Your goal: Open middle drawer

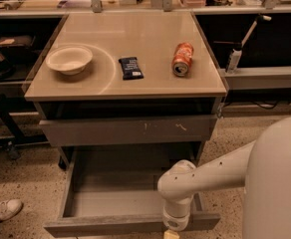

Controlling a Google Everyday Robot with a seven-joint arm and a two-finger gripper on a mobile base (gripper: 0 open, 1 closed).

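Note:
The middle drawer (pixel 110 203) is pulled far out toward me under the cabinet, and its grey tray-like inside looks empty. Its flat front (pixel 100 227) runs along the bottom of the camera view. My white arm (pixel 200 178) reaches in from the right and bends down over the drawer's front right part. My gripper (pixel 171 234) hangs at the drawer front's lower edge, mostly cut off by the bottom of the view.
Above the open drawer is a larger grey front with white scuff marks (pixel 130 130). On the tabletop (pixel 150 39) lie a white bowl (pixel 69 59), a dark snack packet (pixel 130 67) and an orange can on its side (pixel 182 59). A shoe (pixel 3 210) is at the lower left.

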